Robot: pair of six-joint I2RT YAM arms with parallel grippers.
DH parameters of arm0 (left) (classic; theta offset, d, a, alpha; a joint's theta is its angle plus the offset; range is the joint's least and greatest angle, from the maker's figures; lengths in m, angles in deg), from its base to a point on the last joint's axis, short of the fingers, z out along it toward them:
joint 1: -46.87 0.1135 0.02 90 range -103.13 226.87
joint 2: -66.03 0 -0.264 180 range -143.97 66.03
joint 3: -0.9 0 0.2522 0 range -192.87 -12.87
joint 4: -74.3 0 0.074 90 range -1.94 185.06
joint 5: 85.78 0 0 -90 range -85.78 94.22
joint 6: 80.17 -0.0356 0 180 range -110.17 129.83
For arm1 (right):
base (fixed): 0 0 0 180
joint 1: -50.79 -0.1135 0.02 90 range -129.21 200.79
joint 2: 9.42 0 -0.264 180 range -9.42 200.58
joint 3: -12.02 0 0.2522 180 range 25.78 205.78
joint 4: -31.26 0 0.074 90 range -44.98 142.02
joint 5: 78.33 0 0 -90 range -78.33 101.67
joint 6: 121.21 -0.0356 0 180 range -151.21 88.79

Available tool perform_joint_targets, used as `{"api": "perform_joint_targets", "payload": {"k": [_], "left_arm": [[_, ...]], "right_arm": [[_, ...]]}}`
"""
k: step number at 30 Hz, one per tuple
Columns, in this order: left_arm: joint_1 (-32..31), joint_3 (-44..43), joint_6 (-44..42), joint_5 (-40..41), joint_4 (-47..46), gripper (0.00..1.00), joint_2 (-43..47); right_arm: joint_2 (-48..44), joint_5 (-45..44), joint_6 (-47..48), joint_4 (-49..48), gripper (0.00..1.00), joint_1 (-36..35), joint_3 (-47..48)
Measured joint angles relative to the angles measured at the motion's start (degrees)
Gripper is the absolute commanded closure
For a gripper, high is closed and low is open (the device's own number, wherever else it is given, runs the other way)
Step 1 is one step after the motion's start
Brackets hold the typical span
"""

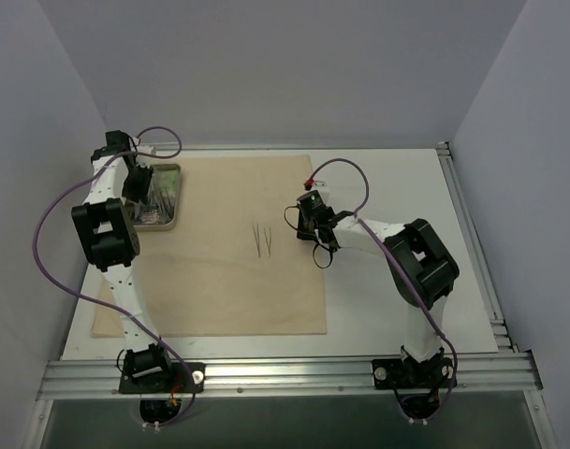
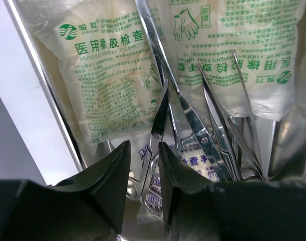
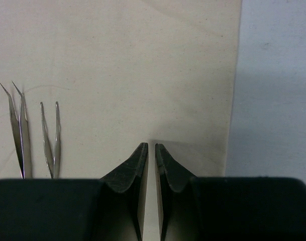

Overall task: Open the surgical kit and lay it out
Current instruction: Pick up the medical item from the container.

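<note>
Beige cloth wrap (image 1: 219, 248) spread flat on white tabletop (image 1: 397, 281). Steel tray (image 1: 158, 196) at far left corner, holding packets (image 2: 112, 75) and scissors (image 2: 193, 125). Two tweezers (image 1: 260, 240) mid-cloth. Left end effector (image 2: 142, 170) narrowly parted over tray; right end effector (image 3: 151, 155) nearly pressed together, empty.

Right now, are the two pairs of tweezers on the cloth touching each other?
Apart. The right wrist view shows bare beige cloth between the left tweezers and the right tweezers along their whole visible length.
</note>
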Motion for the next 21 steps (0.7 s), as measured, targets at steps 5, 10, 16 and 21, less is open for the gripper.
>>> {"api": "perform_joint_targets", "payload": {"k": [5,10,16,21], "left_arm": [[0.0,0.55,-0.02,-0.57,0.24,0.62,3.1],[0.0,2.01,-0.22,-0.74,0.15,0.63,6.14],[0.0,4.59,-0.35,-0.72,0.57,0.64,6.34],[0.0,4.66,-0.37,-0.63,0.7,0.64,5.6]], "right_arm": [[0.0,0.15,0.02,0.0,0.92,0.0,0.0],[0.0,0.39,0.02,-0.02,0.92,0.0,0.0],[0.0,0.42,0.02,-0.02,0.92,0.0,-0.02],[0.0,0.42,0.02,-0.02,0.92,0.0,-0.02]]}}
